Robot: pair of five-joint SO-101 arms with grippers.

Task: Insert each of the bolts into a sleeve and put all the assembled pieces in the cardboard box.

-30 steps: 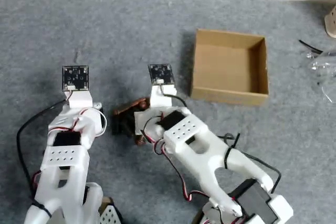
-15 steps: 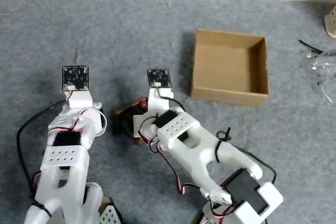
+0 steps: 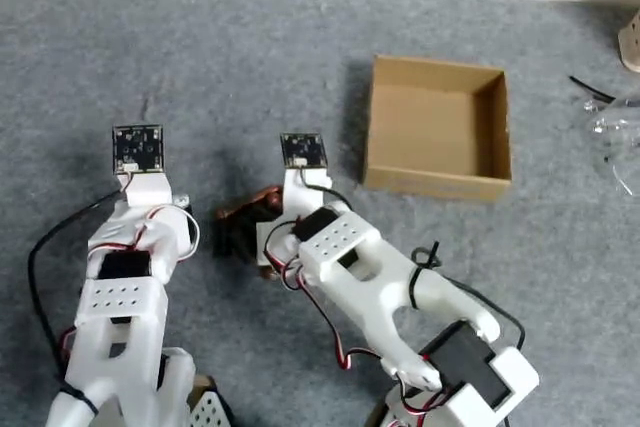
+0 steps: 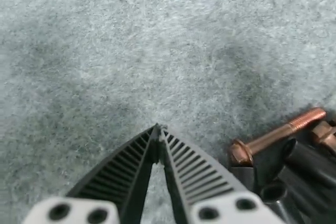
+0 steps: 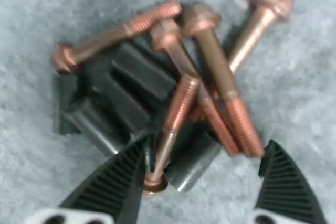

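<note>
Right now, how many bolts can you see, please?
5 bolts, piled on the sleeves: one along the pile's edge, three crossing, one nearest the right gripper. More may be hidden.

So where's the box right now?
In the high view the box sits open on the right half of the grey table, to the right of the pile of bolts and a little farther from the arms.

Before the right gripper (image 5: 210, 148), bolts (image 5: 210, 61) lie crossed atop the sleeves (image 5: 118, 95). One bolt (image 5: 176, 111) runs back between its parted fingers, against one of them. The same bolts and sleeves lie just right of the left gripper (image 4: 158, 129) (not touching). The box (image 3: 435, 184) sits ahead-right of the right gripper, well apart from the bolts.
</note>
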